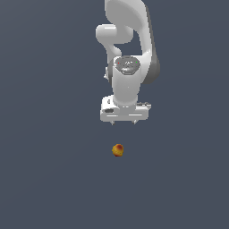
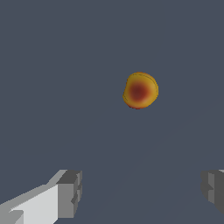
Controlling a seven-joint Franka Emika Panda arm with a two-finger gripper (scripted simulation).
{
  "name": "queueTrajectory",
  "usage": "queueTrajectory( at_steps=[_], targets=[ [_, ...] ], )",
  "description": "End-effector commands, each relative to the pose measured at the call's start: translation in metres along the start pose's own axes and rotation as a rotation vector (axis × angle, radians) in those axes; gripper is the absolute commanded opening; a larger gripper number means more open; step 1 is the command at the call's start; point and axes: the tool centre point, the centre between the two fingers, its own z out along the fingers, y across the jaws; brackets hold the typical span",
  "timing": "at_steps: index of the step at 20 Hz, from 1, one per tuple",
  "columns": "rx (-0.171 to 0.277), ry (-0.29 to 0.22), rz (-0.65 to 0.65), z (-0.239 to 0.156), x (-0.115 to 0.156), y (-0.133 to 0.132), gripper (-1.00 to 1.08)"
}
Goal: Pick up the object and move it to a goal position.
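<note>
Jaws wide apart, holding nothing; wrist view shows the gap, exterior view shows gripper point(image 1: 123, 121) above the fruit point(image 1: 117, 150), apart.

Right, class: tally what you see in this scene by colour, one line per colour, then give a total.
Yellow-orange with red blotches: 1, the small rounded object
White: 1, the robot arm with its tool, open and apart from the object
Total: 2
</note>
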Motion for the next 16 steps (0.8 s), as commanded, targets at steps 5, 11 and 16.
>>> queueTrajectory(
  at_steps=[5, 11, 16],
  targets=[
    [0.005, 0.005, 0.006, -0.0022, 0.0028, -0.0019, 1.00],
    [0.016, 0.017, 0.015, -0.0088, 0.0067, -0.0071, 1.00],
    [0.014, 0.016, 0.020, -0.0062, 0.0089, -0.0055, 1.00]
  ],
)
